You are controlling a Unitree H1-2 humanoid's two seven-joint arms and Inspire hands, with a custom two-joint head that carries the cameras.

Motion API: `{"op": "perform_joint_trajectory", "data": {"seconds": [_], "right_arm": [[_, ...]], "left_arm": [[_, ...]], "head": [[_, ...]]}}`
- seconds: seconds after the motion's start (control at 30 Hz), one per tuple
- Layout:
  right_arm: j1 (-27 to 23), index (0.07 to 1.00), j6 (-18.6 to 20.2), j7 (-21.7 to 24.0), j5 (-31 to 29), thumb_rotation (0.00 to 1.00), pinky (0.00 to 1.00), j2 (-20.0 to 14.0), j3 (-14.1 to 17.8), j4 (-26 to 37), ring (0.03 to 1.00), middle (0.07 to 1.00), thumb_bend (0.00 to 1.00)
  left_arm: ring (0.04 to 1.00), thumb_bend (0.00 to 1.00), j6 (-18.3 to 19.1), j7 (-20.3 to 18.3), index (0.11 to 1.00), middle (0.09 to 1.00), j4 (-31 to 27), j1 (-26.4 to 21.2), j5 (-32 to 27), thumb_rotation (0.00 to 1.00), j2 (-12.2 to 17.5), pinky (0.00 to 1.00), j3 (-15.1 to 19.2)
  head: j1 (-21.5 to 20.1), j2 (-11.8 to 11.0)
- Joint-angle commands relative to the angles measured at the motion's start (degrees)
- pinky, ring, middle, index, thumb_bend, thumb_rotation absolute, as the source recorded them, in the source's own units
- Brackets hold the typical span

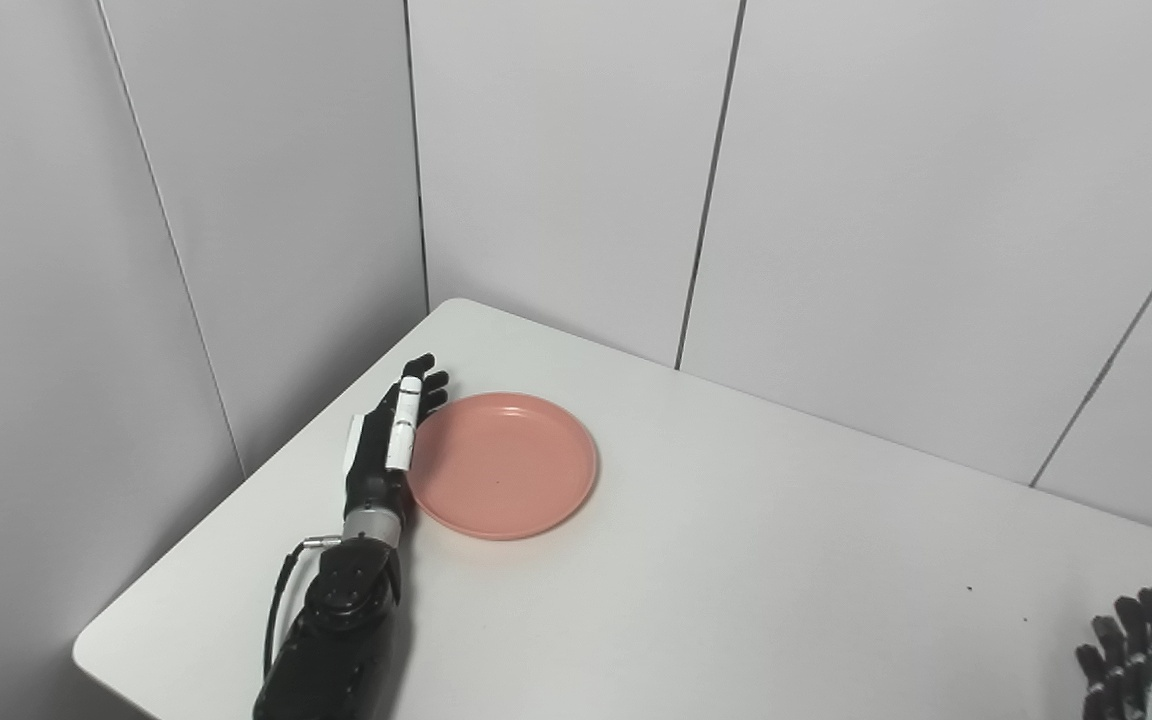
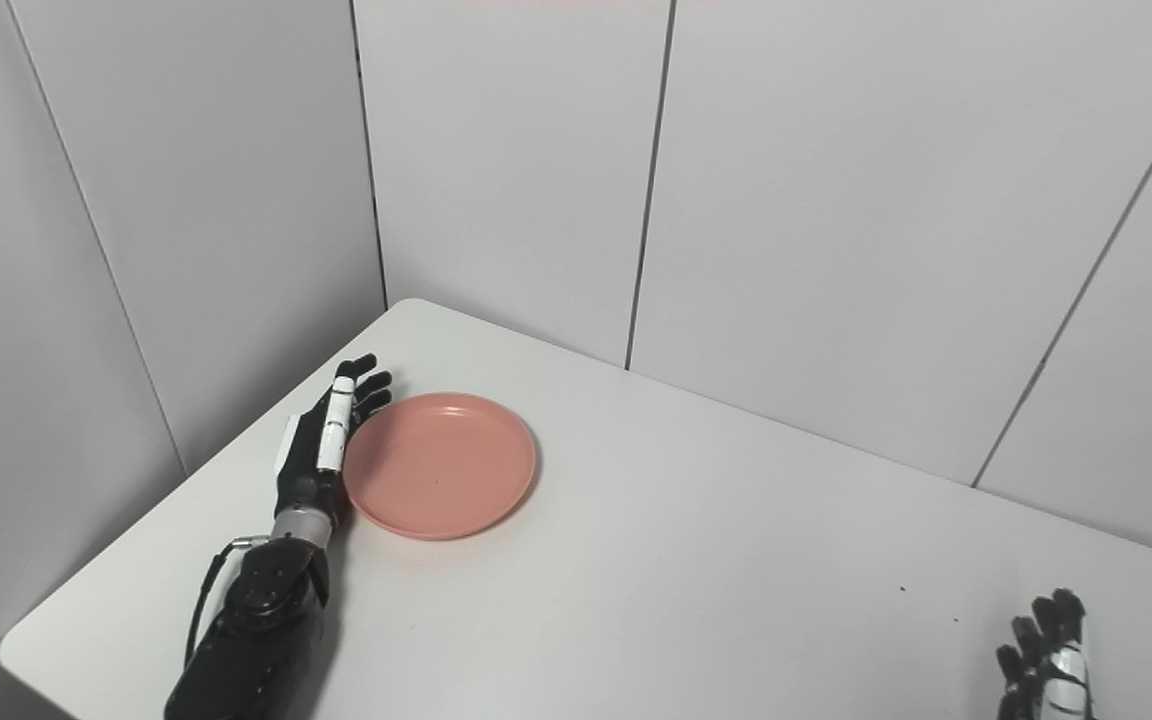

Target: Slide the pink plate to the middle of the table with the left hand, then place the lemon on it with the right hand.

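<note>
Left hand (image 1: 383, 450), black with white finger segments: fingers extended nearly straight and held together, palm turned edge-on toward the round pink plastic plate (image 1: 503, 463). The hand lies flat against the plate's left rim, apparently touching it; nothing is held in it.

Right hand (image 1: 1136, 660), same black-and-white build: only its upper part shows at the bottom right corner of the view. Fingers stand upright and slightly spread, holding nothing, well apart from the plate.

The plate sits flat on the white rectangular tabletop (image 1: 756, 560), in the far left portion. It holds nothing. Its left rim lies near the tabletop's left edge, with the left hand between rim and edge. The far corner of the tabletop meets grey panelled walls (image 2: 816, 200) on two sides.

Open tabletop extends from the plate's right rim across the middle to the right hand. The lemon is not in either view.
</note>
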State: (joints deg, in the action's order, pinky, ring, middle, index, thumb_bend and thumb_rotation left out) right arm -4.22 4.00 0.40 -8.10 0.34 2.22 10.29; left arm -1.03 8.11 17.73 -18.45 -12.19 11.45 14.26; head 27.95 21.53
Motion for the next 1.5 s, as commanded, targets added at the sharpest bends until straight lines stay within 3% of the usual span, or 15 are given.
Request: {"op": "perform_joint_trajectory", "data": {"seconds": [0.0,0.37,0.67,0.83,1.0,1.27,1.47], "right_arm": [[-1.02,1.000,-0.36,-0.05,0.21,1.00,1.00,0.17,-0.07,2.07,1.000,1.000,0.36],[-0.92,1.000,-1.82,0.84,1.43,1.00,1.00,-0.08,-1.25,1.78,1.000,1.000,0.34],[-0.51,1.000,0.61,-0.07,2.48,1.00,1.00,0.51,-1.61,3.76,1.000,1.000,0.35],[-0.37,1.000,1.13,-0.41,2.43,1.00,1.00,0.95,-1.46,4.71,1.000,1.000,0.35],[-0.54,1.000,1.32,0.90,1.40,1.00,1.00,0.44,-1.99,4.87,1.000,1.000,0.33],[-0.70,1.000,2.70,0.04,1.14,1.00,1.00,1.22,-1.94,4.64,1.000,1.000,0.36],[-1.05,1.000,-0.76,-0.39,1.68,1.00,1.00,1.72,-1.55,1.34,1.000,1.000,0.42]], "left_arm": [[0.854,0.63,0.82,-3.42,0.843,0.846,0.67,-1.34,-1.16,1.00,-2.91,0.86,-2.36],[0.865,0.61,1.15,-5.81,0.850,0.853,0.65,-1.80,-0.14,1.00,-5.09,0.86,-4.10],[0.865,0.60,0.79,-6.79,0.854,0.853,0.83,-2.55,1.53,1.00,-6.35,0.89,-6.65],[0.853,0.59,1.77,-7.05,0.858,0.857,0.70,-2.26,1.74,1.00,-6.85,0.84,-7.25],[0.875,0.59,2.46,-7.58,0.858,0.858,0.52,-2.07,1.66,1.00,-6.68,0.88,-7.61],[0.868,0.59,1.48,-8.96,0.857,0.857,0.55,-2.13,1.59,1.00,-6.67,0.88,-8.12],[0.877,0.61,2.95,-9.54,0.863,0.865,-0.48,-2.28,1.26,1.00,-6.71,0.89,-8.00]], "head": [[0.00,0.05],[-2.66,1.03],[-4.56,2.10],[-5.61,2.89],[-6.68,3.35],[-11.11,4.74],[-16.06,6.47]]}}
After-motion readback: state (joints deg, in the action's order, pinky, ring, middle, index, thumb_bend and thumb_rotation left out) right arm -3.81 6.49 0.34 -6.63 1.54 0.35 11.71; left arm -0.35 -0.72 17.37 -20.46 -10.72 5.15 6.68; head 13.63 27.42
